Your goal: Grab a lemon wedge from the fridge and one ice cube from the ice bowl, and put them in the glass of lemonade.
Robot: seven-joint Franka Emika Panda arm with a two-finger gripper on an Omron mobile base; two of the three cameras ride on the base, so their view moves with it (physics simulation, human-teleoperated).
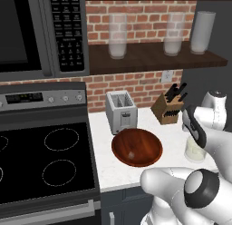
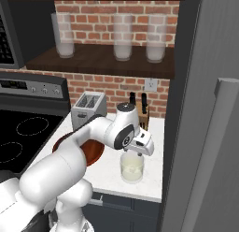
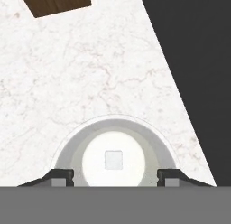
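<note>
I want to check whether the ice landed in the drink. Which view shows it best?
The hand view: it looks straight down into the short clear glass of lemonade at the tiny pale square ice cube. Both base views show the glass from the side.

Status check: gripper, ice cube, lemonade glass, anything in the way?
Gripper open, directly above the glass of lemonade. Ice cube inside the glass, free of the fingers. Knife block and ice bowl stand apart; nothing obstructing.
</note>
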